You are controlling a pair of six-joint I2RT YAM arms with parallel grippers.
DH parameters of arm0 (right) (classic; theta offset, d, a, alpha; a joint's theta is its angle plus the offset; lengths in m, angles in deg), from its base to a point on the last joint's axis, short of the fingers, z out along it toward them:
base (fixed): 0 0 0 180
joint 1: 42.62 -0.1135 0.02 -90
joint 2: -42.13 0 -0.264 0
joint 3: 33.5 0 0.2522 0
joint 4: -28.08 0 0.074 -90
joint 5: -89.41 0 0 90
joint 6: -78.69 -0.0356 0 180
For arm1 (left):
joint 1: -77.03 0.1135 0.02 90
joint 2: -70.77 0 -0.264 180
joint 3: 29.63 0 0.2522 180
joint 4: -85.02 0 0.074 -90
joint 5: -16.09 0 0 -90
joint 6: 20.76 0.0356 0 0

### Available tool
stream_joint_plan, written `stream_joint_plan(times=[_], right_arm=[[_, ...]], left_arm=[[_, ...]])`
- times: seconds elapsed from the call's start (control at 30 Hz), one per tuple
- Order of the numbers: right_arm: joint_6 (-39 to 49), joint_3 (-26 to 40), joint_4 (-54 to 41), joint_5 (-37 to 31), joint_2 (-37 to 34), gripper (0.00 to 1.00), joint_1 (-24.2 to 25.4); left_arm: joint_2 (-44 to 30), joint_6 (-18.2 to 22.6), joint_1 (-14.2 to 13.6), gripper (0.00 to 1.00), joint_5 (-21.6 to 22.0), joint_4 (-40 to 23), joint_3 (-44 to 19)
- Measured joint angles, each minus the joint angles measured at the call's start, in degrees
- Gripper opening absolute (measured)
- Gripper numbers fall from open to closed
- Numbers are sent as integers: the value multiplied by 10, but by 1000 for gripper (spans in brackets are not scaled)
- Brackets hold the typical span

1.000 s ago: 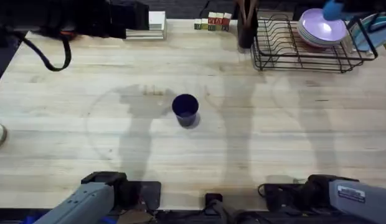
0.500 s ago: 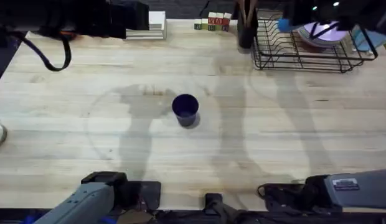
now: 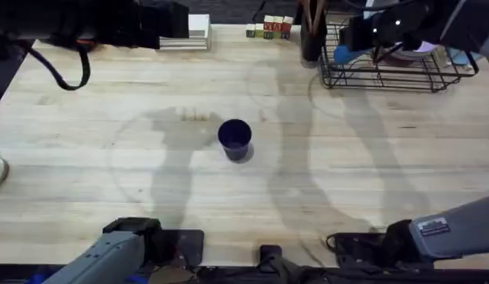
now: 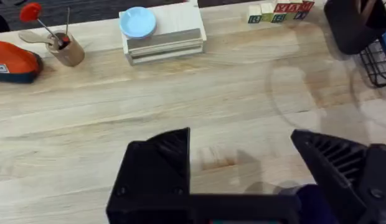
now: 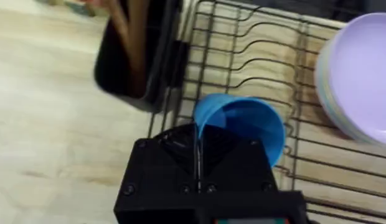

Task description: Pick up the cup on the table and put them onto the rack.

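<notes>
The dark navy cup [image 3: 235, 138] stands upright near the middle of the pale wood table [image 3: 371, 173], untouched. My right gripper [image 3: 356, 38] [image 5: 199, 155] is shut on the rim of the light blue cup [image 3: 343, 54] [image 5: 243, 127] and holds it tilted over the left part of the black wire rack [image 3: 386, 71] [image 5: 243, 43]. My left gripper [image 4: 249, 180] hangs open above the table, its black fingers [image 4: 159, 168] wide apart. In the overhead view the left arm [image 3: 95, 24] is a dark shape at the back left.
Purple plates [image 3: 418, 47] [image 5: 361, 81] stand in the rack's right part. A black utensil holder [image 3: 311, 35] [image 5: 137, 56] sits against the rack's left side. At the back edge are a white stacked box [image 4: 162, 37] and lettered blocks [image 3: 268, 28].
My right gripper has carried the light blue cup leftward, from over the purple plates to the rack's left part. The navy cup and left arm have not moved.
</notes>
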Motion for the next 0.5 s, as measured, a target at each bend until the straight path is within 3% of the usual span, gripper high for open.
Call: stream_joint_plan(times=[0.23,0.5], right_arm=[[11,0,-67,22,0,29,-3],[37,0,-73,28,0,49,-3]], left_arm=[[0,0,0,993,0,-11,0],[0,0,0,994,0,-13,0]])
